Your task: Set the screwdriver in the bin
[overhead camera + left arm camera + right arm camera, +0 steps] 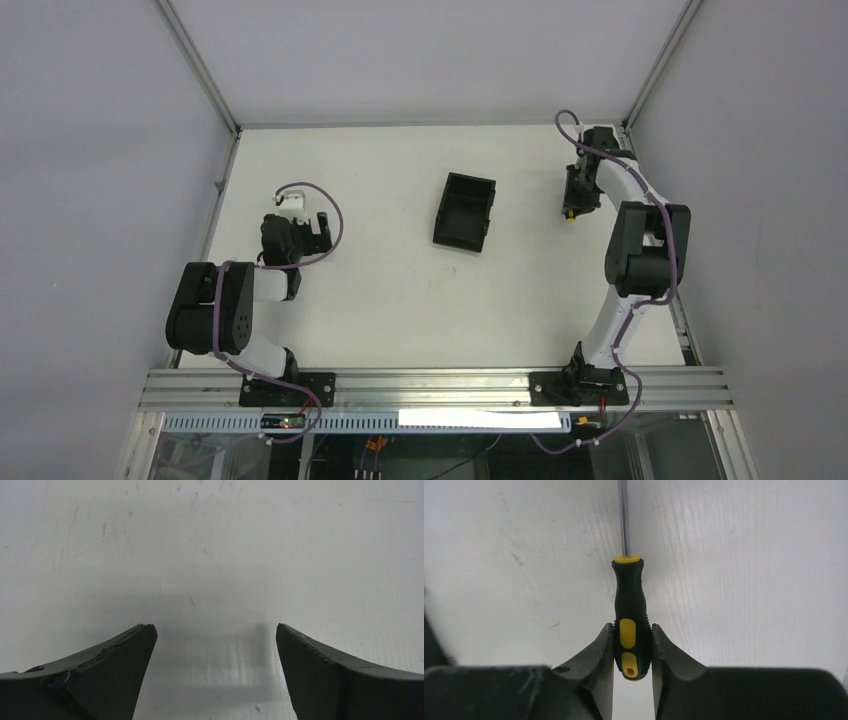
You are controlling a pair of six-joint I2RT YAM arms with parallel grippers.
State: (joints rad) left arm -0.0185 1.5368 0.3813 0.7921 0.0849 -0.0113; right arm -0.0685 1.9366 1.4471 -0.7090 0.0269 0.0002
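My white table and the things on it
My table (380, 300) is flat and white, with small scratches. The black bin (465, 211) sits on it near the middle, a bit to the far side, open top up. The screwdriver (630, 605) is at the far right; I cannot tell if it touches the table.

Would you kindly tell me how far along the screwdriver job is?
Done: the right pincer is shut on the screwdriver, gripping its handle. In hand: that grip; whether it is lifted is unclear. Left: carry it across to the bin, which looks empty, and release. The left pincer is open, holding nothing.
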